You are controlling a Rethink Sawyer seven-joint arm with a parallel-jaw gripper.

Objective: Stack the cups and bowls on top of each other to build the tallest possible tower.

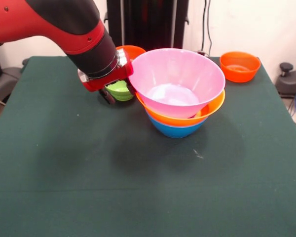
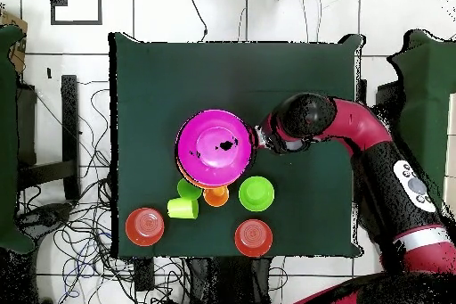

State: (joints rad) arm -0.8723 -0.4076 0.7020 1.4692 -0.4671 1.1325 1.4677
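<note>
Tower (image 1: 180,106), mid-surface (image 1: 64,173), pink bowl (image 1: 176,81) over orange and blue; gripper (image 1: 119,85) at its rim, finger spread indiscernible; advise slow, level handling so the nested pile stays seated.

Not showing any readable text, label, brand, number or sign anywhere in either view at present.

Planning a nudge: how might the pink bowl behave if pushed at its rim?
The pink bowl looks thin and glossy, so probably light and slippery. It sits tilted in the yellow-orange bowl, so a rim push may rock it rather than move the tower.
</note>
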